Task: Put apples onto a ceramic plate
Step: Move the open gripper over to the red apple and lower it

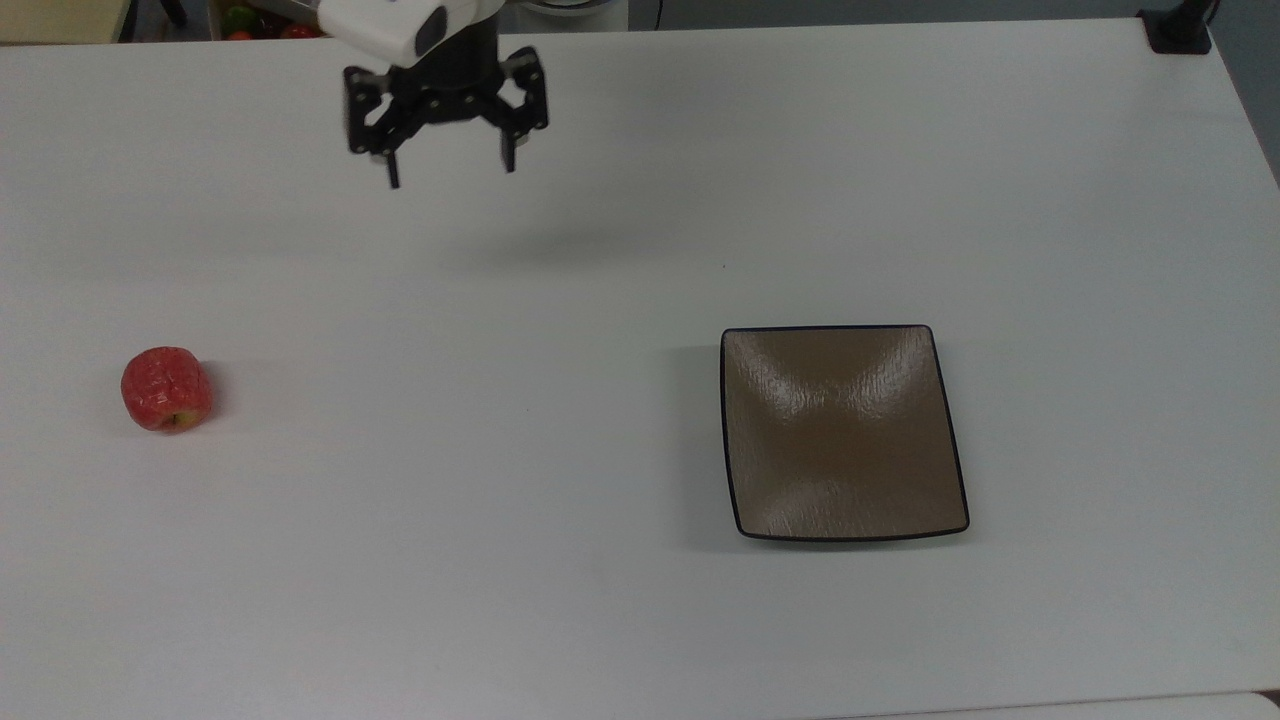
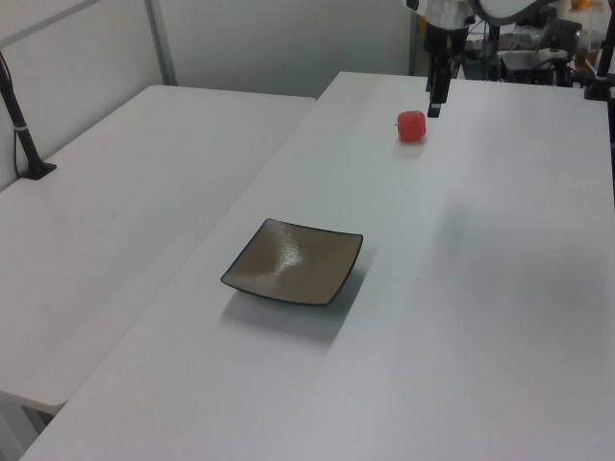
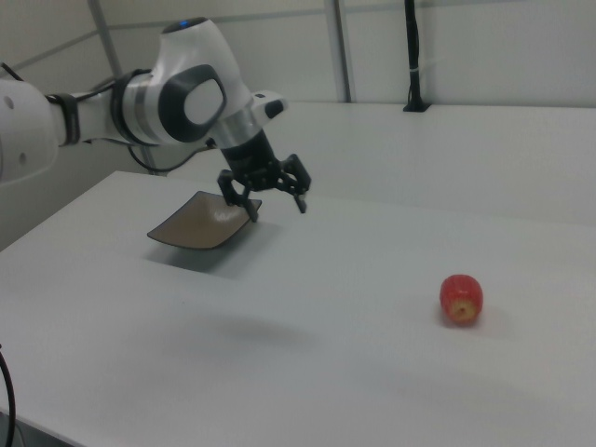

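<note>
White table (image 1: 640, 620): the largest thing in front of you, a broad matt top carrying the plate and the apple. A second white table (image 2: 125, 192) stands beside it on the left view's left.
Arm (image 3: 177, 102): white and grey, reaching in from the right view's left and ending in a black gripper.
Plate (image 1: 842, 432): square, glossy brown with a thin dark rim, lying flat on the top view's right half, nothing on it. You see it also in the left view (image 2: 293, 261) and, partly behind the gripper, in the right view (image 3: 191, 226).
Gripper (image 1: 451, 170): its two fingers are spread wide with nothing between them. It hangs above the table near the far edge, towards the top view's left of centre, and its shadow falls on the bare top below. The right view (image 3: 277, 210) shows it raised clear of the surface.
Apple (image 1: 166, 388): small and red, on the table at the top view's far left, well apart from both plate and gripper. In the right view (image 3: 462, 298) you see its yellowish end facing the camera.
</note>
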You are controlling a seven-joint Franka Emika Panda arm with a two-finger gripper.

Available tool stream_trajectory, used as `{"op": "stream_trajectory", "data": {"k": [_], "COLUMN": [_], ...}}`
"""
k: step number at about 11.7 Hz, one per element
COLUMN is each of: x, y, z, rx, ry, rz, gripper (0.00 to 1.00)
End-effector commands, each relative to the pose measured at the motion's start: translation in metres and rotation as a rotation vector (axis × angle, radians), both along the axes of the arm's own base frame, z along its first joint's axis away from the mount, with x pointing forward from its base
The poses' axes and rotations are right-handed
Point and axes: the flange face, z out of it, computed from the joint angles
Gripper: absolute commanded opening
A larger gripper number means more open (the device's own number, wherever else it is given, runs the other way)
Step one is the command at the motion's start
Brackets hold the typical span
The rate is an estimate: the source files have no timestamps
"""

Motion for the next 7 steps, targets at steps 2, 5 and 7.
{"op": "stream_trajectory", "data": {"k": [2,5,7], "x": [0.029,0.049,0.059], "y": [-0.061,-0.109,-0.142], "z": [-0.042,-0.069,-0.097], "rx": [-0.125,-0.183,-0.212], "ry": [-0.033,-0.029,-0.033], "rz": [0.119,0.145,0.124], "gripper": [1.00,1.00,1.00]}}
